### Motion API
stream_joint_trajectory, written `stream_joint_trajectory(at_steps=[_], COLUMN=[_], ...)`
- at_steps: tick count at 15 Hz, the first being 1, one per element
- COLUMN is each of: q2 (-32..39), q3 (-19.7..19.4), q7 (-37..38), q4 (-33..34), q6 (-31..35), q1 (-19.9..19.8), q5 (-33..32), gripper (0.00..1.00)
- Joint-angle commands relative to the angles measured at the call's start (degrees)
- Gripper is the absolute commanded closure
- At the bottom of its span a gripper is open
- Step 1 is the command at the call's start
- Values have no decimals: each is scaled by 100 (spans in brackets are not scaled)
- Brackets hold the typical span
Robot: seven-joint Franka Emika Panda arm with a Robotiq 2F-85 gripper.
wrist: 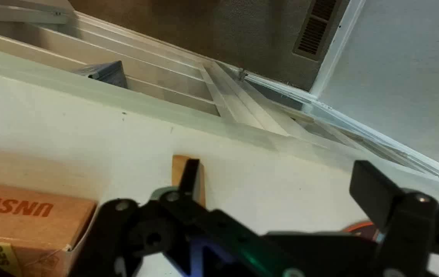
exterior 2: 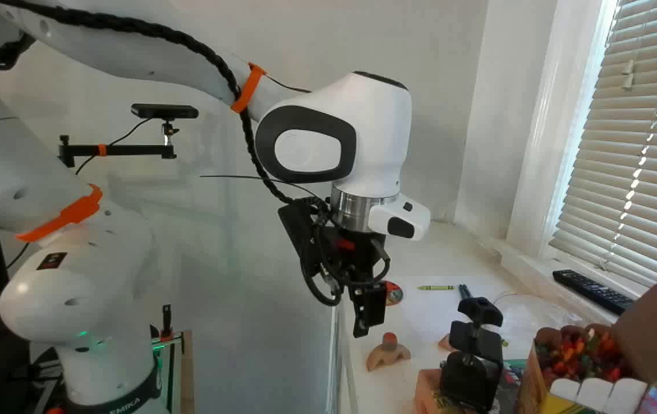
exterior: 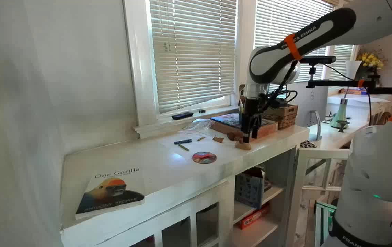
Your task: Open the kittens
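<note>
Nearest of all, in the wrist view, is the black gripper [wrist: 275,180], its two fingers [wrist: 373,188] spread wide with nothing held between them, pointing down over the white counter [wrist: 69,123] near a small wooden arch [exterior 2: 387,353]. I see no kittens here; what is meant, I judge, is the white blind [exterior: 196,58] of the narrower window [exterior: 141,61], hanging down nearly to the sill [exterior: 158,126] and well apart from the gripper. Its bottom rail [exterior: 182,106] runs aslant, letting daylight in at the end away from the plain wall [exterior: 62,68]. The slats [exterior: 199,75] look thin and smooth, so I'd expect them light, springy and quick to crease under a hard pinch; whether metal or plastic I can't tell. The whole blind would likely sway if nudged. The better hold seems to be the two small cord pulls [exterior 2: 627,72], well above the sill in front of the slats, toward the plain wall: pinch them softly and draw straight down. They are tiny and may slip out. Failing that, the bottom rail should prove stiffer than any single slat, though the remote [exterior: 182,115] lies on the sill just below it
</note>
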Motion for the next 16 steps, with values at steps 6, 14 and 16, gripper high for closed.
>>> stream_joint_trajectory(at_steps=[6,14,16], q2=[15,153,281], q3=[77,447,541], q7=[-41,-3,28], q4=[8,1148,1848], q6=[-9,246,402], q1=[-82,79,55], q5=[50,-116,-200], gripper=[0,0,0])
